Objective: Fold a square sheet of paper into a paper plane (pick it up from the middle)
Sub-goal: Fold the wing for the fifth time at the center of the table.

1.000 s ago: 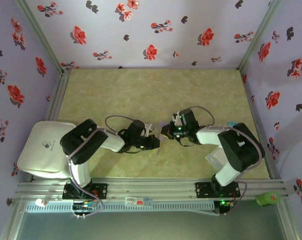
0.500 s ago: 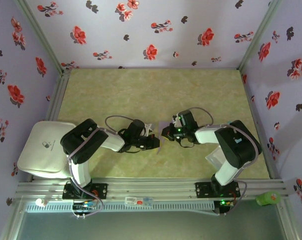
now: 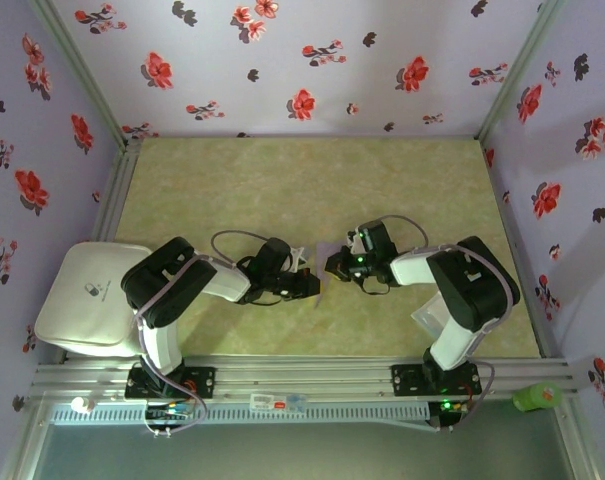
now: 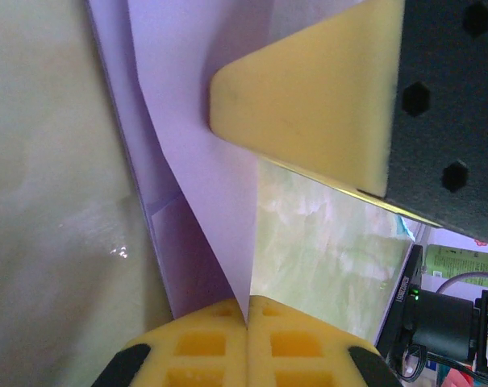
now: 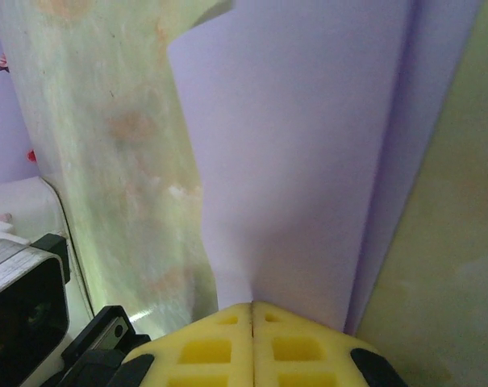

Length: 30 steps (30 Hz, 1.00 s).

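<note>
The square sheet of paper [image 3: 323, 262], pale lavender and folded into layers, hangs between the two grippers at the middle of the table. My left gripper [image 3: 316, 286] is shut on it: in the left wrist view its yellow pads [image 4: 211, 343] meet on a pointed flap of the paper [image 4: 203, 145]. From the right, my right gripper [image 3: 332, 265] pinches the paper's opposite edge. Its pads [image 5: 296, 347] are pressed together on the sheet [image 5: 308, 161], which bows upward from them. A yellow fingertip [image 4: 308, 105] of the right gripper lies against the paper in the left wrist view.
A white box [image 3: 87, 295] sits at the table's left edge beside the left arm. A translucent plastic square [image 3: 429, 315] lies under the right arm's elbow, a light-blue card [image 3: 464, 247] just behind it. A green bottle [image 3: 535, 397] stands off the near right corner.
The right arm has drawn its elbow in, and its gripper has edged slightly left and back with the paper. The left arm has stayed still.
</note>
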Tool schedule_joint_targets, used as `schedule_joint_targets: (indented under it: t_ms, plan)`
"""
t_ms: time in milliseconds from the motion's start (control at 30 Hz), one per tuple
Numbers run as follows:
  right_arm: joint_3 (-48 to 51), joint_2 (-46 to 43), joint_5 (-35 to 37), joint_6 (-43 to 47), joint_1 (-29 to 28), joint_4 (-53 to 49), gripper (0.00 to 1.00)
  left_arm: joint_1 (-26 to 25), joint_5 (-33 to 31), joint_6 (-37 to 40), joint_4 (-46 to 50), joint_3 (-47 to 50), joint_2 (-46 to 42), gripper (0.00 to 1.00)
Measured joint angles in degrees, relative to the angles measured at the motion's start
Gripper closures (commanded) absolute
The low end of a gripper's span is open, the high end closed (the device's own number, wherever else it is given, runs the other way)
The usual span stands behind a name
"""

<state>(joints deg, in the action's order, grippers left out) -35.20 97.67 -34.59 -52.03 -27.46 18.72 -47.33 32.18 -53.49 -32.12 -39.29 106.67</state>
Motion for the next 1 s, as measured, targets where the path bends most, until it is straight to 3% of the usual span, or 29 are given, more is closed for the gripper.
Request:
schedule_joint_targets:
  t_ms: [533,733,1000]
  plan:
    - [-1.79,1.81,-0.42,1.36,0.74,-2.23,0.94,0.00,0.00,0.02,1.09,-0.44,0.00,1.00]
    - [-3.74,2.23,-0.26,2.80,0.52,-5.95,0.95,-0.02,-0.15,0.02,1.38,-0.44,-0.37,0.89]
    - [-5.22,2.89,-0.15,3.39,0.20,-7.78,0.95,-0.83,-1.31,0.04,4.33,-0.66,-1.84,0.89]
